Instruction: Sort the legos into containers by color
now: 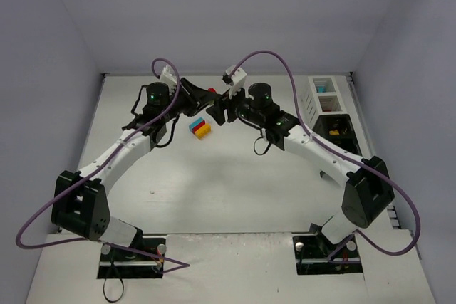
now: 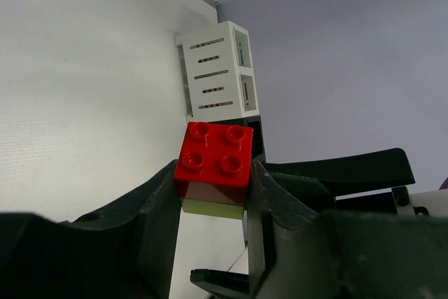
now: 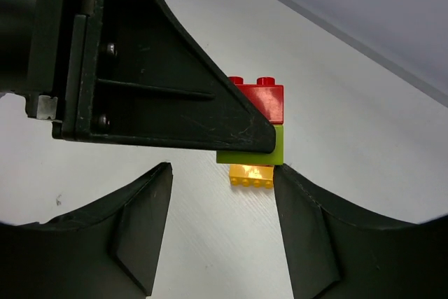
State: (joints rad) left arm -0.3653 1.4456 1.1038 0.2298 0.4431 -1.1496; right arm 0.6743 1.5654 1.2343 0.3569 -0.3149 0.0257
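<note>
1. Red brick (image 2: 213, 159): plain glossy red, studs included. At its six o'clock sits a lime-green brick (image 2: 212, 208).
2. Yellow brick (image 3: 252, 174): bright yellow, at six o'clock of the green one.
3. Loose row (image 1: 200, 128) on the white table (image 1: 214, 190): cyan at ten o'clock, red in the middle, yellow at four o'clock.
4. White container (image 2: 213, 75), at twelve o'clock of the red brick: dark slat stripes flecked with red and orange.
5. Black container (image 1: 340, 127), at the table's three o'clock: yellow inside.
6. Walls (image 1: 43, 69): pale lilac.
7. Arms (image 1: 121, 151): white with black joints. Cables (image 1: 265, 52): purple.
</note>
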